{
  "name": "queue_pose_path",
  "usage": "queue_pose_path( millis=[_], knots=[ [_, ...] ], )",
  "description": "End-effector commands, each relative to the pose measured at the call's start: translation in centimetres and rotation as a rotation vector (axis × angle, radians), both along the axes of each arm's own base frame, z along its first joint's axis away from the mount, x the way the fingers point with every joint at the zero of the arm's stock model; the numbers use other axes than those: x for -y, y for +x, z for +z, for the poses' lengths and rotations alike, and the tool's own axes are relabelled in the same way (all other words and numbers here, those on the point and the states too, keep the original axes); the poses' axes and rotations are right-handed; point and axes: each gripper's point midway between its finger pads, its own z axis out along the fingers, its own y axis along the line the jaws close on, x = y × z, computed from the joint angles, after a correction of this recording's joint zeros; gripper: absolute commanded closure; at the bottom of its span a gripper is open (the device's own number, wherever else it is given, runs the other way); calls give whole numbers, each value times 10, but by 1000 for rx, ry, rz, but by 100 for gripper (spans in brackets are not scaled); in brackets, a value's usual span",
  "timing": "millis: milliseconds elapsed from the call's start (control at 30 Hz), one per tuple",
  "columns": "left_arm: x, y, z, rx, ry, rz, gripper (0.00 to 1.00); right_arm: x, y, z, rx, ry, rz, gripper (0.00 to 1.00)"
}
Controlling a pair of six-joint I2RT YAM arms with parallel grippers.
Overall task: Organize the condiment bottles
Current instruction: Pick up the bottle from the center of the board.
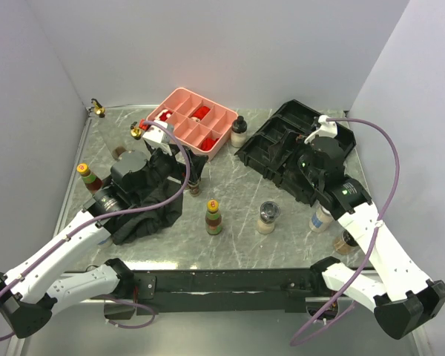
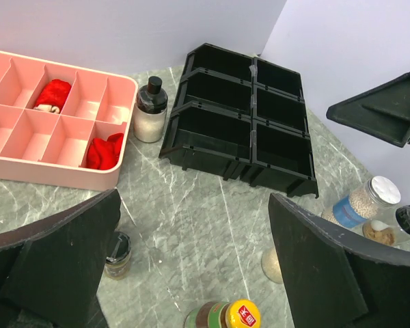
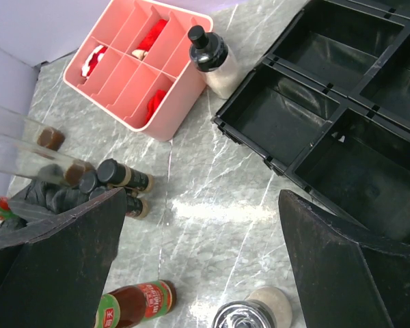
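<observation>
Left fingers (image 2: 55, 266) and right fingers (image 3: 342, 273) spread wide, gripping nothing. Sauce bottle (image 1: 213, 217) and shaker (image 1: 268, 216) stand loose mid-tabletop (image 1: 237, 185). Black rack (image 1: 278, 148) sits empty, slots up, probably meant to take them.

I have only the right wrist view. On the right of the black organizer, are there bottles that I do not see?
Observer: Yes. A blue-labelled shaker stands just off the near right corner of the black organizer.
Operator: Is it alone there?
Observer: No. A jar with brown contents stands close beside it, farther from the organizer.
Operator: And in the far left corner?
Observer: A gold-spouted clear bottle stands there, upright, with a second one close by.
</observation>
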Motion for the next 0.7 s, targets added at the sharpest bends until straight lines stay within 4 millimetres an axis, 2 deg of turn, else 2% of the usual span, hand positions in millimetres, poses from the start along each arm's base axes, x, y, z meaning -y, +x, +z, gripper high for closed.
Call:
queue_pose_path(
  millis=[0,467,600,633,667],
  knots=[
    [0,-1,21,43,-45,-5,3,6,5,21,39,35,-52,0],
    [-1,-1,20,43,-45,0,4,25,-2,12,-25,4,-150,1],
    [2,0,17,31,-36,-4,4,57,-7,2,-80,-62,-321,10],
    [3,0,17,29,-39,-10,4,78,-12,1,-110,-106,-433,11],
    [5,0,16,25,-39,-21,4,86,-13,-2,-133,-133,-480,11]
  ],
)
